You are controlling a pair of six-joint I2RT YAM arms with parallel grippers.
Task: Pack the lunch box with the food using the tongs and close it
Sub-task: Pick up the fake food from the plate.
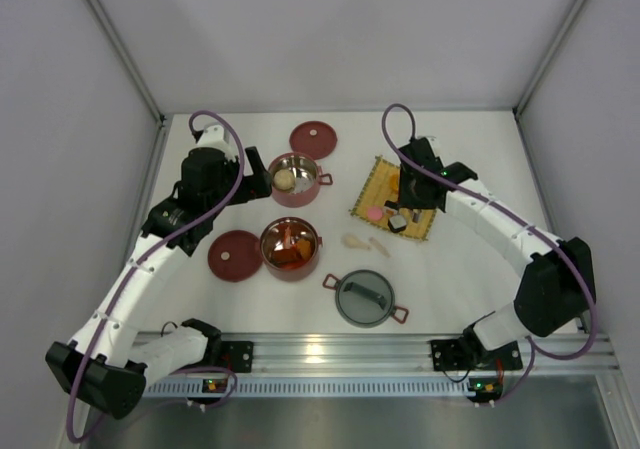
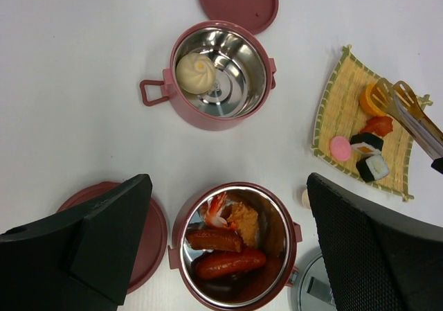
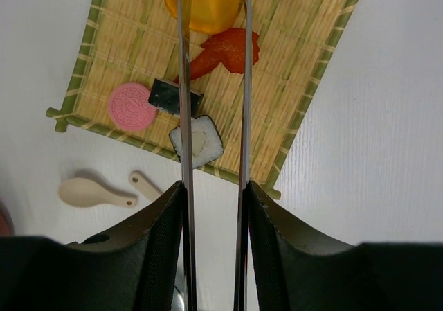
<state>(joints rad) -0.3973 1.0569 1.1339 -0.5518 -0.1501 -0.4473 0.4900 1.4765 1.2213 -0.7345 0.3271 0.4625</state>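
Right wrist: my right gripper (image 3: 214,190) pinches the tongs (image 3: 184,68), tips straddling the orange piece (image 3: 211,6) on the mat (image 3: 304,68); left gripper (image 2: 227,183) wide open, empty.

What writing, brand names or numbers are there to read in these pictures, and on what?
None: no readable text anywhere. The red bowl with the bun, the red bowl with sausages, the woven mat and the tongs are unmarked. The pink disc shows only a blurred pattern.
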